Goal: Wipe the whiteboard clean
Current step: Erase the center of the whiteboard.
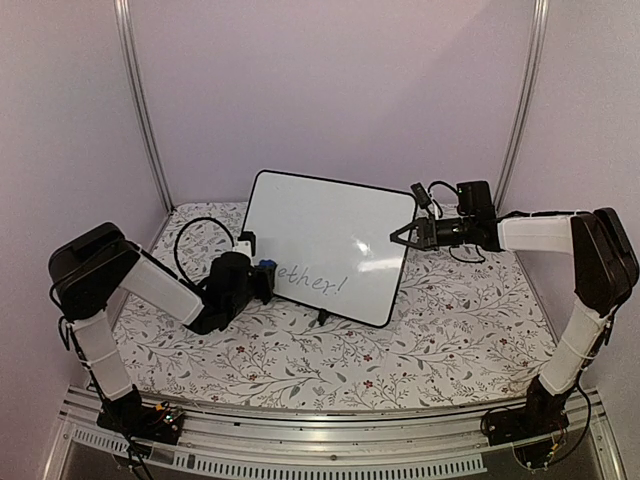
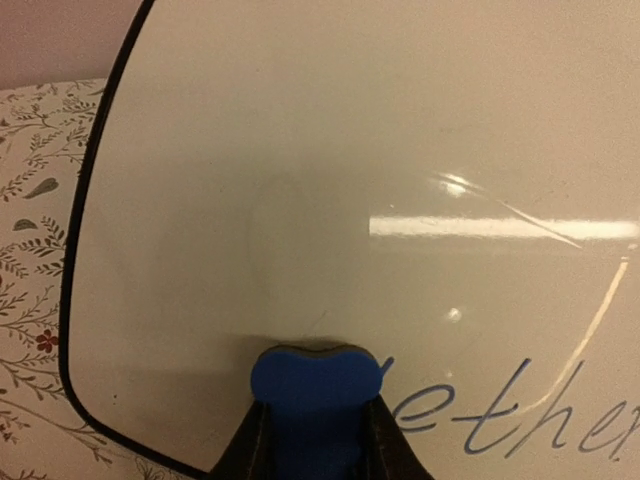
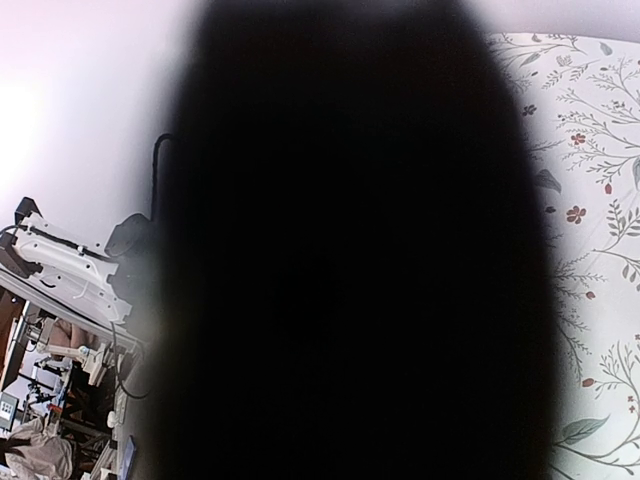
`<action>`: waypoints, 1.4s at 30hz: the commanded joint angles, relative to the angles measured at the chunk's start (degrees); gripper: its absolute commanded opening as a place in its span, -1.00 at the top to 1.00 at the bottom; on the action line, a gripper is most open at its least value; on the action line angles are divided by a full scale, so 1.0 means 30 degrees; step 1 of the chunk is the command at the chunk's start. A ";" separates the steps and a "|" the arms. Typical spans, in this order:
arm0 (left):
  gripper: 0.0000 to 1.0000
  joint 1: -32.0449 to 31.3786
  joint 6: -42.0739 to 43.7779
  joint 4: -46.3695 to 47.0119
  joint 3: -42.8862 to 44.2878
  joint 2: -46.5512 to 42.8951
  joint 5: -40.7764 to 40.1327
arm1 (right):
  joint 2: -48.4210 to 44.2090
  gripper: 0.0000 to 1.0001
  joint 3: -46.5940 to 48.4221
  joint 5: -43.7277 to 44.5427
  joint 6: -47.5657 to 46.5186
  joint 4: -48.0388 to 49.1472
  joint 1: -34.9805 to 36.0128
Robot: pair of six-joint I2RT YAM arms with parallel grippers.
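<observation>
Clearly the two arms share the work. The whiteboard stands tilted back on its small black feet in the middle of the flowered table, its face turned towards the arms. A board propped like that would slide or tip under a push. That, I judge, is why the right gripper sits at the board's right edge, about halfway up. Its jaws are closed, and from above they seem to pinch the frame there to brace it. The view from its own wrist is no help, being nearly blacked out by something dark close to the lens, so I cannot swear to the grip.

The left gripper reaches in low from the left with its jaws closed on a small blue eraser. The pad pokes out past the fingertips, so that it alone meets the glossy surface. It presses on the board near the lower left corner, just at the start of the grey-blue handwriting, which reads something like "ether!". Left of the eraser the board is bare; the letters run off to the right. To my eye the wiping is at its beginning, and a stroke rightward along that line looks called for.
</observation>
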 commanded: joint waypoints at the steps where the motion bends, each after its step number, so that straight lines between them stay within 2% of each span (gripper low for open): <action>1: 1.00 -0.0421 -0.0923 0.1951 0.0174 0.1066 -0.0571 | 0.0573 1.00 -0.0469 -0.1070 0.0004 -0.1966 0.0729; 6: 1.00 -0.0836 -0.0732 0.3891 0.0201 0.2845 -0.4366 | 0.0660 1.00 -0.0456 -0.1170 0.0082 -0.1973 0.0778; 12: 1.00 -0.0785 -0.0370 0.4266 -0.0113 0.3356 -0.6470 | 0.0704 1.00 -0.0434 -0.1217 0.0094 -0.1977 0.0842; 17: 1.00 -0.0057 -0.0239 0.4177 -0.0790 0.2728 -0.5800 | 0.0730 1.00 -0.0371 -0.1187 -0.0007 -0.1986 0.0827; 24: 1.00 0.0982 -0.0001 0.4312 -0.1300 0.1913 -0.3447 | 0.0899 1.00 -0.0312 -0.1187 -0.0007 -0.1984 0.0827; 33: 1.00 0.0751 -0.0040 0.4959 -0.0099 0.2637 -0.0415 | 0.0907 1.00 -0.0358 -0.1187 0.0004 -0.1964 0.0828; 42: 1.00 0.0050 -0.0137 0.4488 0.1489 0.3892 -0.0254 | 0.0862 1.00 -0.0360 -0.1086 -0.0025 -0.2077 0.0827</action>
